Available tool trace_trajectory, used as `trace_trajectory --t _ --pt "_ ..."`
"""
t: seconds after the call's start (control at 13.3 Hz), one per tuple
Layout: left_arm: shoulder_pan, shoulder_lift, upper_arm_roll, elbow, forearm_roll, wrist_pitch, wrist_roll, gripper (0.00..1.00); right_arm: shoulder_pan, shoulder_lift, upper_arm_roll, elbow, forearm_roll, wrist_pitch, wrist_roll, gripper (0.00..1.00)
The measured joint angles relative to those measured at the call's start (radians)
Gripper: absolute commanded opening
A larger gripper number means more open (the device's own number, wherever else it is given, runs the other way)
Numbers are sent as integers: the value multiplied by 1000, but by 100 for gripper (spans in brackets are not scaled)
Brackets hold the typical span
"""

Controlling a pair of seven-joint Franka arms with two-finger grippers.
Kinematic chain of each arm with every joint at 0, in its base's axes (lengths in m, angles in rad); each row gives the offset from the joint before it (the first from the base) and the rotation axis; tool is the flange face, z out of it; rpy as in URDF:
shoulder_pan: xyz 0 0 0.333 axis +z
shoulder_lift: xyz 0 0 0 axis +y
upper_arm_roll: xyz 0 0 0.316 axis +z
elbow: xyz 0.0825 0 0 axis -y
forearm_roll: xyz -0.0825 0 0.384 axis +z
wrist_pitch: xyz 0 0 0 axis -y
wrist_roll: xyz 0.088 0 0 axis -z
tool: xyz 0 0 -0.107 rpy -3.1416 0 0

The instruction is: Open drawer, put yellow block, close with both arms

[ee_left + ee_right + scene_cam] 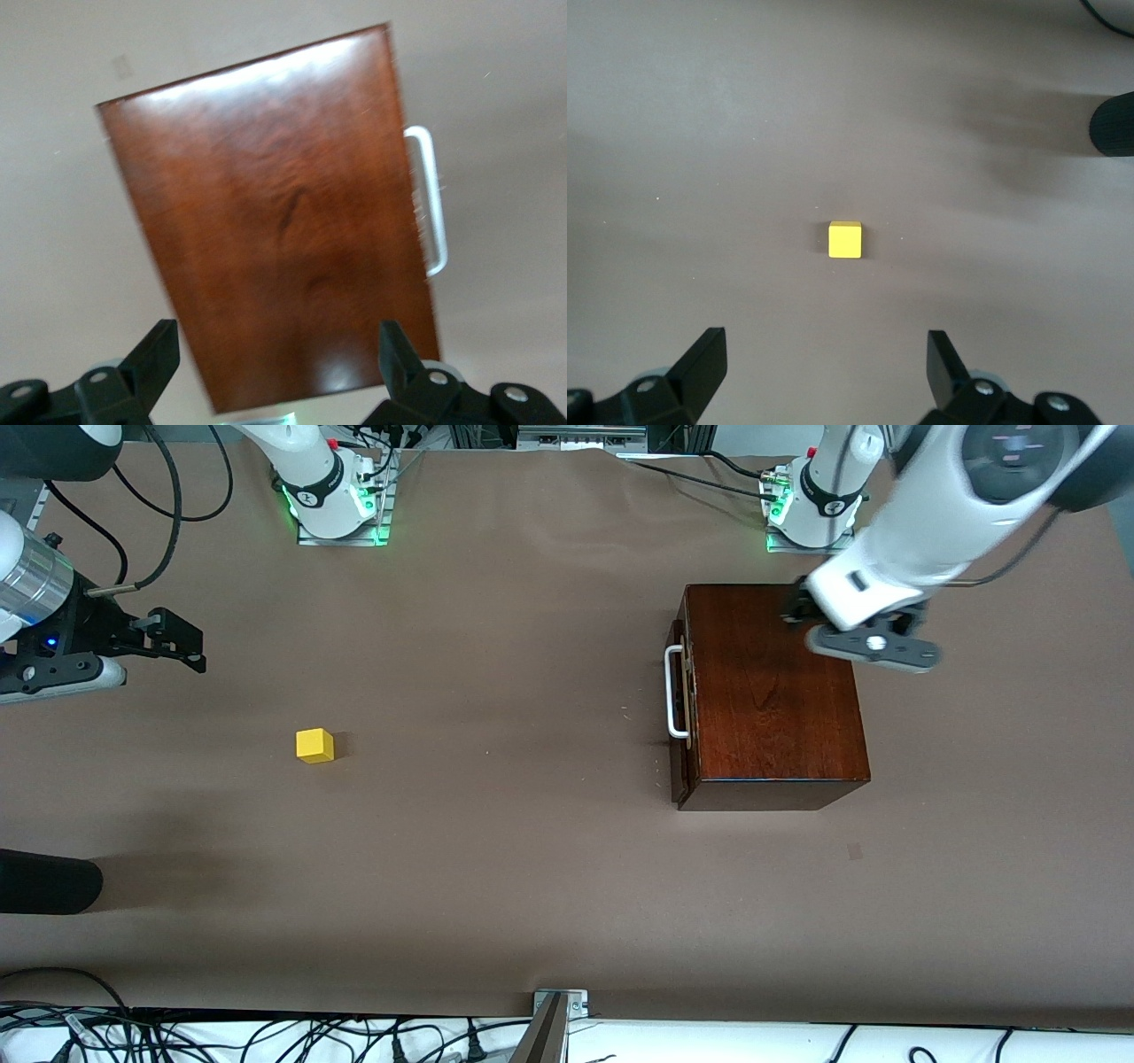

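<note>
The dark mahogany box (772, 691) stands toward the left arm's end of the table. Its drawer (682, 771) is shut, and the white bar handle (675, 691) faces the right arm's end. My left gripper (796, 609) is open and empty over the box top's corner nearest the left arm's base. In the left wrist view the gripper (276, 329) frames the box (275, 221) and handle (430, 199). The yellow block (314, 745) lies on the table toward the right arm's end. My right gripper (177, 640) is open, empty and above the table. In the right wrist view the gripper (825, 336) is apart from the block (844, 239).
A black rounded object (44, 881) juts in over the table at the right arm's end, nearer the front camera than the block; it also shows in the right wrist view (1112, 124). Cables lie by the arm bases (341, 509) and along the table's front edge.
</note>
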Motion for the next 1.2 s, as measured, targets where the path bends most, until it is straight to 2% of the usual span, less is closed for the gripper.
trace_trajectory --t 0.22,0.38,0.6,0.82,1.2 --pt "-3 70 -111 -3 0 116 -190 100 0 0 0 0 0 0 0 100" --pt "-25 131 -154 -5 4 191 -297 100 0 0 0 0 0 0 0 100" --pt "-103 225 -159 -8 109 259 -381 100 0 0 -1 0 0 0 0 100" --pt "-183 301 -161 -12 235 270 -508 100 0 0 -1 0 0 0 0 100" --pt "-203 325 -161 -105 277 367 -607 100 0 0 -1 0 0 0 0 100"
